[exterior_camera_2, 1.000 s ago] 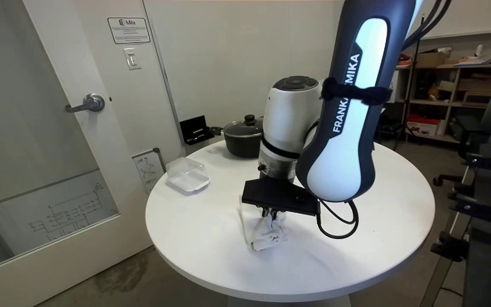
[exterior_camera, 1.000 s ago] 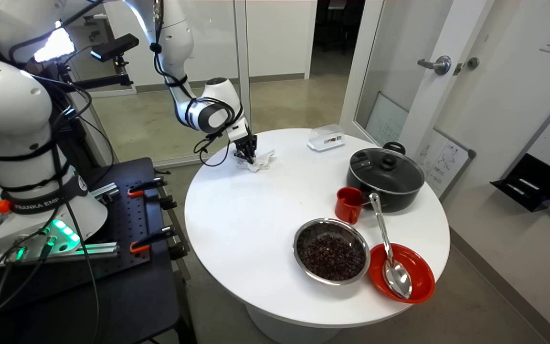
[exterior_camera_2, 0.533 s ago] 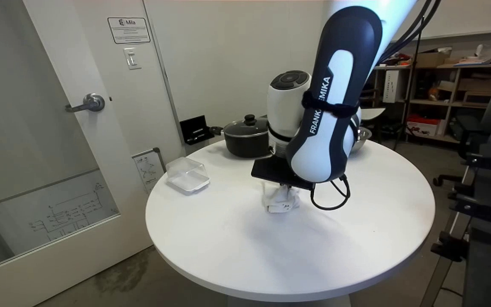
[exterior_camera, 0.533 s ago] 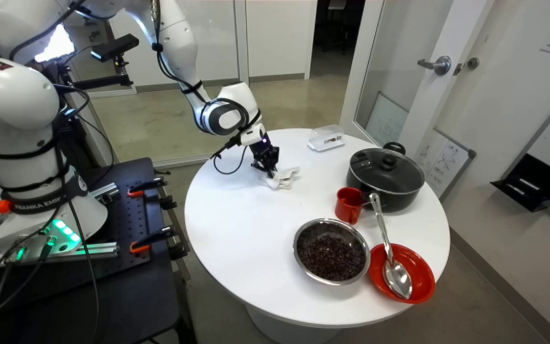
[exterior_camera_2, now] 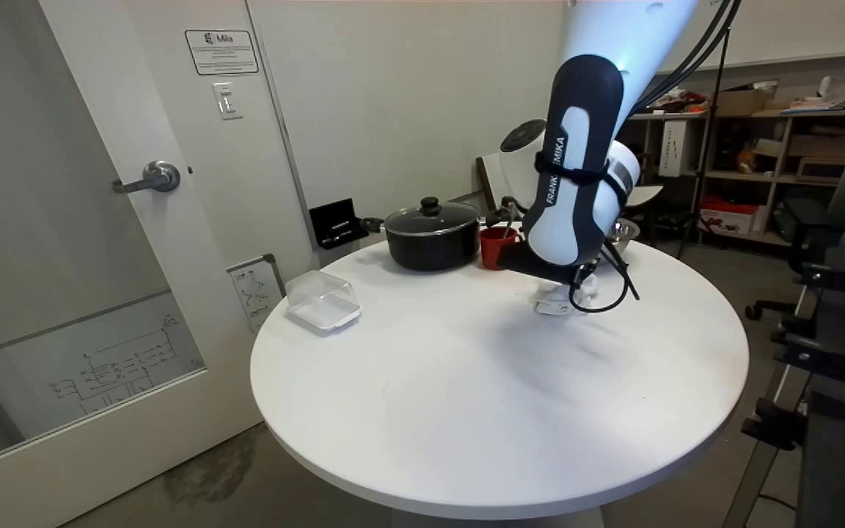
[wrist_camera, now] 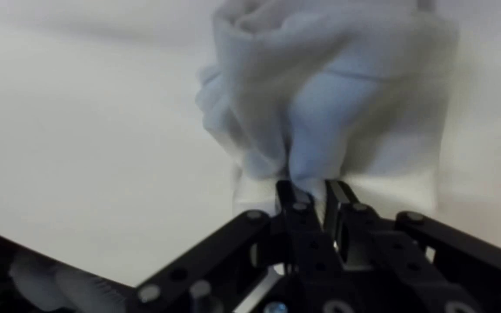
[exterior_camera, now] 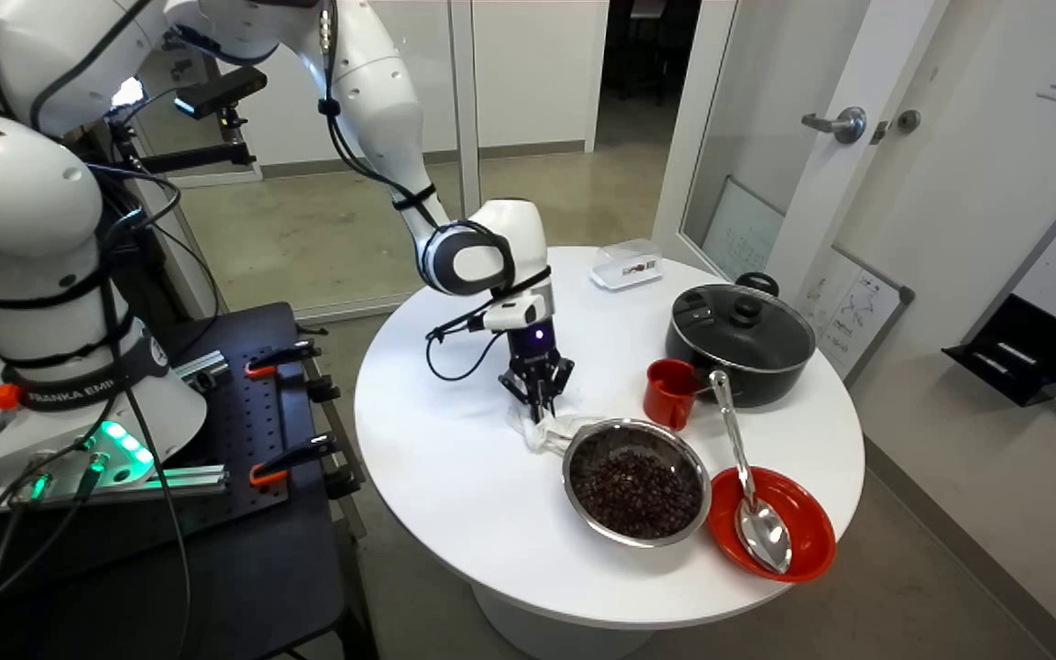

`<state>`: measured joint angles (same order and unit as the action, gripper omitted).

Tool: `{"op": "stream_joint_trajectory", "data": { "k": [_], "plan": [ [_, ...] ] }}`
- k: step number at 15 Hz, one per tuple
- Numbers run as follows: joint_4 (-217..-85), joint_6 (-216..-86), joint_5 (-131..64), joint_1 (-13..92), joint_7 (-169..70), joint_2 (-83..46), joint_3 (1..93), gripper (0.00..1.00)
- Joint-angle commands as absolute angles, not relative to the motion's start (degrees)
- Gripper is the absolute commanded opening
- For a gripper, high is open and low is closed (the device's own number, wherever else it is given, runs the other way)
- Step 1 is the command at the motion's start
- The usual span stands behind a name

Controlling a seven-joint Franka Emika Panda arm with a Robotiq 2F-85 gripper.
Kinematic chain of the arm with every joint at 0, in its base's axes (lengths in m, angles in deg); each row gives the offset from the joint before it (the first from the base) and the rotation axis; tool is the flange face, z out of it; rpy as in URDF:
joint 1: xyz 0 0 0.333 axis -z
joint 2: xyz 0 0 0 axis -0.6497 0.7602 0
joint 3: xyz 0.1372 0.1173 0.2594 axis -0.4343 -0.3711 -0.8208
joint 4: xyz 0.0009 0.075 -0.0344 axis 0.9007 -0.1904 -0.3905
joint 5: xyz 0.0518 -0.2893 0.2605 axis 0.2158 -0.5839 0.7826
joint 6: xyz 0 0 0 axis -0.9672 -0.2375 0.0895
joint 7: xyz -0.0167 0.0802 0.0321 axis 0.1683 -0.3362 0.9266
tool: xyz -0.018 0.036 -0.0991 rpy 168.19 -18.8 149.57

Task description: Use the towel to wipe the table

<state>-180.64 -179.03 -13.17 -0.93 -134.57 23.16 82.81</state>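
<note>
I've a fold of the towel [wrist_camera: 320, 87] btwn the fingertips [wrist_camera: 284, 191] of my gripper [wrist_camera: 310, 190]; my jaws are almost together, w/ only cloth in the gap. In the wrist view that fold sits low, just R of ctr, & the rest of the towel bunches above my fingertips, up to the top edge of the frame. In an exterior view it's on the table [exterior_camera: 455, 495] near frame ctr, right under my jaws, its R end by the bowl [exterior_camera: 643, 434]; can't tell if they touch.

My arm [exterior_camera: 381, 101] slants down from upper L there, then bends so my jaws point nearly straight down. In an exterior view w/ the mug [exterior_camera_2: 494, 251] R of ctr, partly covered by me, the arm hangs from the top edge & hides my fingertips; a bit of towel shows below.

Towel's crumpled, so its axis is rough: by the bowl it's longest L to R, R end dipping slightly twd the bottom of the frame. In the wrist view it spreads a bit further R, edges blurred.
</note>
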Motion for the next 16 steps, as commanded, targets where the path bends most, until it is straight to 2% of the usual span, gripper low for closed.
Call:
{"op": "stream_joint_trajectory", "data": {
  "k": [1,10,16],
  "plan": [
    [-176.11,-172.44,-15.55,6.79,-140.43,26.67,80.97,0.03],
    [-177.14,-166.66,-24.34,22.19,-131.36,11.84,64.06,0.03],
    [-182.12,-167.11,-29.11,21.06,-128.27,8.94,54.17,0.03]
  ]
}}
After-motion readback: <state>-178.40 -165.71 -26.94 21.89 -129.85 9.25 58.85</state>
